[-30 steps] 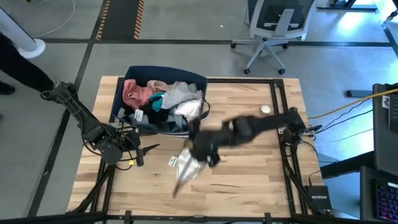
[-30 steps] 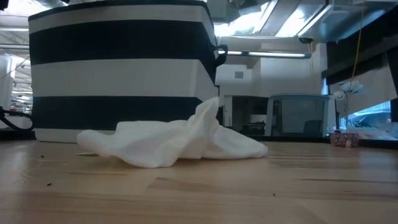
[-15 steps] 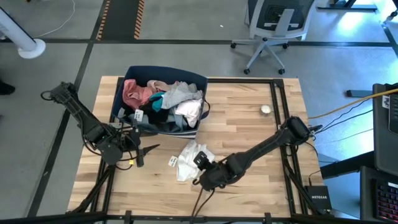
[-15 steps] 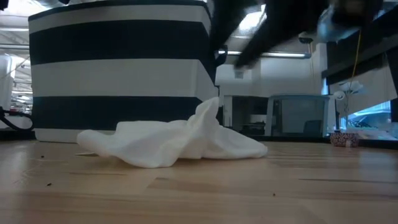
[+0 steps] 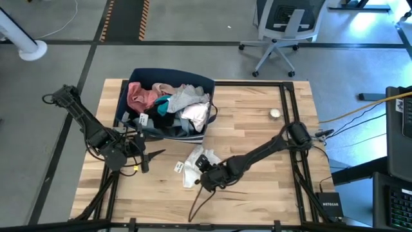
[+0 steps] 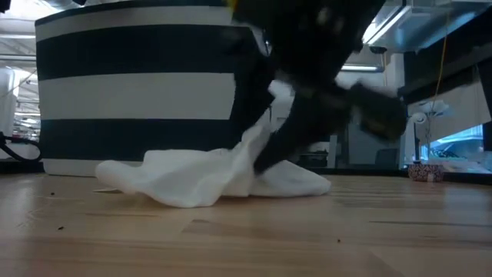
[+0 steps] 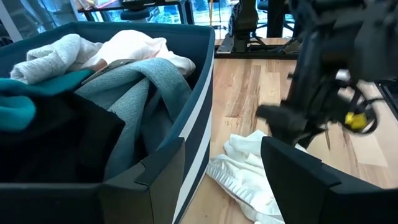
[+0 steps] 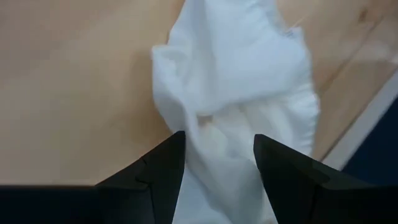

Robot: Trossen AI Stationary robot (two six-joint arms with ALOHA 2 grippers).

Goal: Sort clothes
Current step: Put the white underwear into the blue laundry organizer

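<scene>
White cloth, your crumpled white garment (image 5: 193, 166), lies on the wooden table (image 5: 257, 129) just in front of the striped navy bin (image 5: 193, 82) of clothes (image 5: 168, 102). Your right gripper (image 8: 217, 158) sits spread over it, fingers apart, nothing pinched. Your left gripper (image 5: 143, 154) waits released near the table's left edge; one word is legible.

One word can be read: "NETGEAR", in pale letters on a small black box (image 5: 329, 205) at the lower right of the high view. Tags on the clothes are too small to read.
</scene>
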